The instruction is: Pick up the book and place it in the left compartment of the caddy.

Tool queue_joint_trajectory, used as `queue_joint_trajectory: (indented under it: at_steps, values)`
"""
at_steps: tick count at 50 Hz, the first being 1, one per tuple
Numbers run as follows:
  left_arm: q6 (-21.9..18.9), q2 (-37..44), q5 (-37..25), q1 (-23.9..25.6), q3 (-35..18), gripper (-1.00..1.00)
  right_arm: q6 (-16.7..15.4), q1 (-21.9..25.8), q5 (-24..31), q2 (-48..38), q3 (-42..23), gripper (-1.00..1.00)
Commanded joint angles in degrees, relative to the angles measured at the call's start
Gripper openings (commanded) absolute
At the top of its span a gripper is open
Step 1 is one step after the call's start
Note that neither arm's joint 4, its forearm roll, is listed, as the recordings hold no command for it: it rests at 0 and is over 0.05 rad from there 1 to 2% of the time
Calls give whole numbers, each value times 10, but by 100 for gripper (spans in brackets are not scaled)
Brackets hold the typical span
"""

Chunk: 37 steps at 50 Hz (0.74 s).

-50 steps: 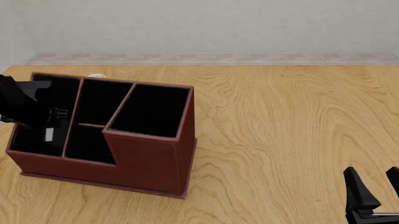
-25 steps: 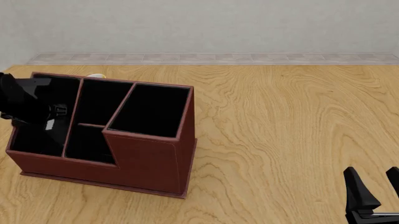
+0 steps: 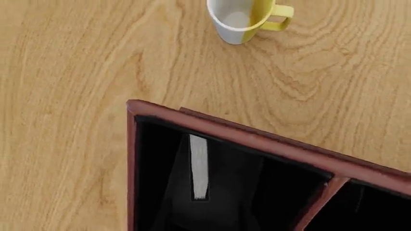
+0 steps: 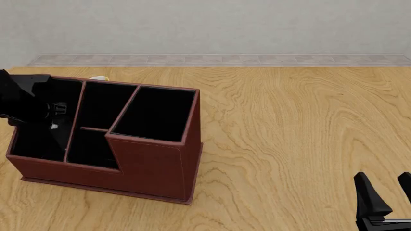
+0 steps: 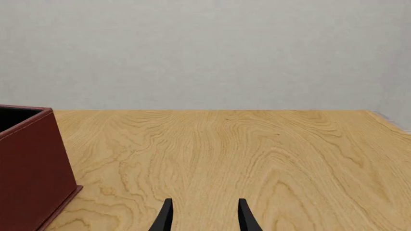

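Near surface's left edge: book [image 3: 199, 167] standing inside left compartment [image 4: 35, 139] of caddy [image 4: 154, 168] | left claw [image 4: 29, 113] above it, state unclear | right claw [image 5: 203, 216] spread, near right corner.

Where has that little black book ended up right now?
The book stands on edge inside the caddy's left compartment, pale page edge showing in the left wrist view. In the front view the left arm largely hides it.
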State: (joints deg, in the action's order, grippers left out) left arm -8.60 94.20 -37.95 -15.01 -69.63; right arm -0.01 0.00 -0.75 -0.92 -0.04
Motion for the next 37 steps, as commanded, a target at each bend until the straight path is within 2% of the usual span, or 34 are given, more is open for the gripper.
queue_joint_trajectory:
  at_steps: [1,17,37]
  values:
    - [4,-45,-32,8,-1,100,0,0,3,3,0,100]
    - [7,-178,-107,14,23,100,0,0,3,3,0,100]
    - [48,-370,-204,54,64,100,0,0,3,3,0,100]
